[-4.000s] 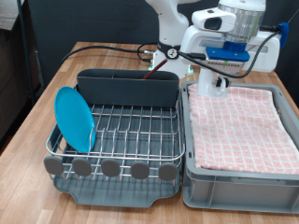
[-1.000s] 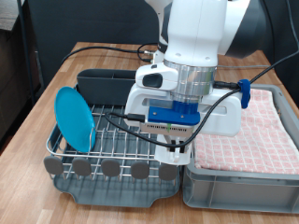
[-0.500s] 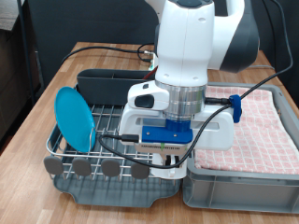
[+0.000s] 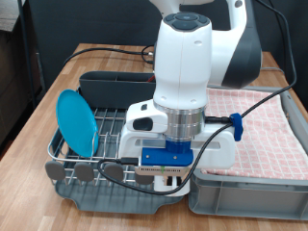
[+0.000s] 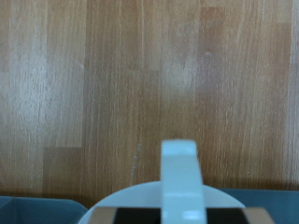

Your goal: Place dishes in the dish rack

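Note:
The dish rack [image 4: 115, 130], silver wire on a dark grey tray, stands at the exterior view's left. The bright-blue plate [image 4: 76, 122] stands on edge in its left side. The tall grey cutlery holder [image 4: 108, 87] runs along the back. My hand hangs low over the rack's front right corner, and the white mug is mostly hidden beneath it. In the wrist view the gripper [image 5: 182, 217] is shut on the white mug [image 5: 179, 187], whose handle and rim show over the wooden table [image 5: 112, 84]. The wooden spoon is out of view.
A grey bin [image 4: 245, 188] lined with a pink checked cloth [image 4: 265, 120] sits right beside the rack at the exterior view's right. Black cables [image 4: 106, 50] run across the table behind the rack. A row of grey tabs [image 4: 87, 171] lines the rack's front edge.
My arm has swung from above the checked-cloth bin, across to the rack, and come down and forward to its front right corner. The plate has not moved.

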`<action>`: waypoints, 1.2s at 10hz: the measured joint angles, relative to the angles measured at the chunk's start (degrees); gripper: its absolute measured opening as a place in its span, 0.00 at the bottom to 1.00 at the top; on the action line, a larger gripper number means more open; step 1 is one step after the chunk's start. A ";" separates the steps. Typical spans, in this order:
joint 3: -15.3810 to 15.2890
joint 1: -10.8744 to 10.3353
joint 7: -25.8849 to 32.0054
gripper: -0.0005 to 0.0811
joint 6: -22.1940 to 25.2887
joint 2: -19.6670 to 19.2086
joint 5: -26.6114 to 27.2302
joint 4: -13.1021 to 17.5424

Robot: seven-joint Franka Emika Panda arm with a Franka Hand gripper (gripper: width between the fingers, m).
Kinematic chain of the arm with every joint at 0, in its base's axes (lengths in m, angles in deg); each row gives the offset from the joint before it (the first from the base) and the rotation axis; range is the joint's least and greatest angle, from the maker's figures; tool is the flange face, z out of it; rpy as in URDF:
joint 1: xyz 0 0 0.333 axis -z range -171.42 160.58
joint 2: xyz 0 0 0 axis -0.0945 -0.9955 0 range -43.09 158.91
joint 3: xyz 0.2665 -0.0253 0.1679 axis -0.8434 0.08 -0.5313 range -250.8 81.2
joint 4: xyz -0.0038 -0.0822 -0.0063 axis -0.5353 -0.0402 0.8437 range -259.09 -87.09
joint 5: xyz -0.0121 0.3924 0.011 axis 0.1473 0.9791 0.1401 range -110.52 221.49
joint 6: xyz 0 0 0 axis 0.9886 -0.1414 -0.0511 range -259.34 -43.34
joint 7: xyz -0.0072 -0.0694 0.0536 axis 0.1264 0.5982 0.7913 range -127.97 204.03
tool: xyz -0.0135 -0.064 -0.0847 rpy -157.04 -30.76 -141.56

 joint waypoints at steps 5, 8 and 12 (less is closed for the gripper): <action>-0.13 0.26 0.10 0.57 11.24 -1.95 0.00 6.35; -0.18 0.26 0.13 0.92 15.14 -2.02 -0.02 9.01; 1.13 -0.54 -1.93 0.99 20.30 -0.11 -1.10 10.27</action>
